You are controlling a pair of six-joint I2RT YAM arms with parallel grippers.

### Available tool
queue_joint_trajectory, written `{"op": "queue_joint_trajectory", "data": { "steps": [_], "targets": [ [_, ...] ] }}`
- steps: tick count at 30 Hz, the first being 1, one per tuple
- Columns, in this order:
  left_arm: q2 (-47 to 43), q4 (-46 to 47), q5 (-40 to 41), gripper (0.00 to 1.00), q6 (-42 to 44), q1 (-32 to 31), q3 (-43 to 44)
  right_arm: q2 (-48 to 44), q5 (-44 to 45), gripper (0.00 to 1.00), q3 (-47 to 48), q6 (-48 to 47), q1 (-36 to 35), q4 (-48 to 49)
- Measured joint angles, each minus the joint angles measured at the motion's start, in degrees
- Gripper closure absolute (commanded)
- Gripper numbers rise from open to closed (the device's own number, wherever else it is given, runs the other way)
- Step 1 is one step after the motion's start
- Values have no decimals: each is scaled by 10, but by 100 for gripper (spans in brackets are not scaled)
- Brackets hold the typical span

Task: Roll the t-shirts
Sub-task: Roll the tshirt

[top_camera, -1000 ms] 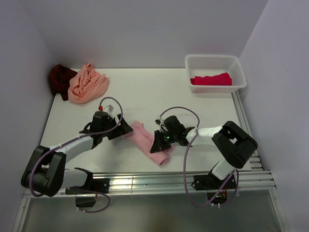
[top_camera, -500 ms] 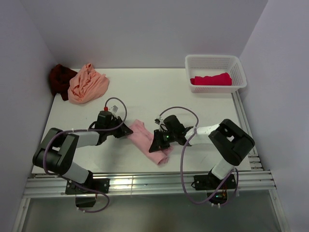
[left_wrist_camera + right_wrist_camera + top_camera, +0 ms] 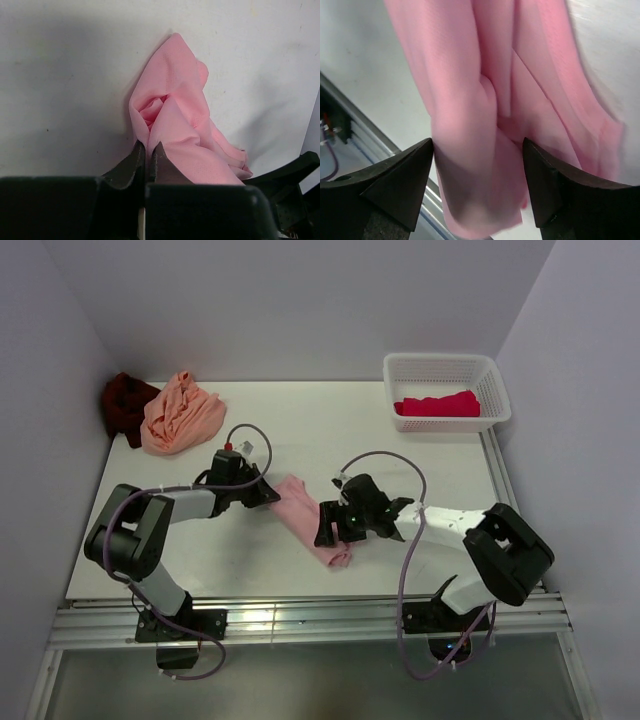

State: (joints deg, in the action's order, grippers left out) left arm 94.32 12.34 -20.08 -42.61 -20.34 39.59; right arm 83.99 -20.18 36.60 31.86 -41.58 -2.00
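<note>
Peach t-shirt and maroon t-shirt lie far left, crimson t-shirt in the far-right basket. On the counter, left jaws pinch the light pink t-shirt at its far end; right jaws gape astride its near end.

matt pink cloth t-shirt, smooth white table; plastic basket

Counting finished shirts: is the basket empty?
No, a crimson shirt lies inside the basket.

White table with t-shirts, basket
</note>
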Motion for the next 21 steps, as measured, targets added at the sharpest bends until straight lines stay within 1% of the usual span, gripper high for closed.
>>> {"op": "queue_joint_trajectory", "data": {
  "steps": [1, 2, 4, 8, 14, 18, 21],
  "targets": [
    [3, -1, 0, 100, 2, 0, 3, -8, 12, 19, 0, -3, 0, -12],
    [7, -2, 0, 100, 3, 0, 7, -18, 32, 8, 0, -7, -1, -28],
    [11, -2, 0, 100, 6, 0, 12, -40, 72, 6, 1, -13, -5, -58],
    [18, -2, 0, 100, 13, 0, 21, -82, 167, 6, 20, -22, -34, -113],
    [23, -4, -3, 100, 17, 0, 28, -104, 313, 9, 79, -47, -135, -144],
    [23, -10, -8, 100, 22, 0, 31, -83, 412, 10, 116, -80, -223, -142],
    [23, -13, -14, 100, 29, 0, 36, -22, 478, 9, 153, -106, -286, -143]
  ]
}}
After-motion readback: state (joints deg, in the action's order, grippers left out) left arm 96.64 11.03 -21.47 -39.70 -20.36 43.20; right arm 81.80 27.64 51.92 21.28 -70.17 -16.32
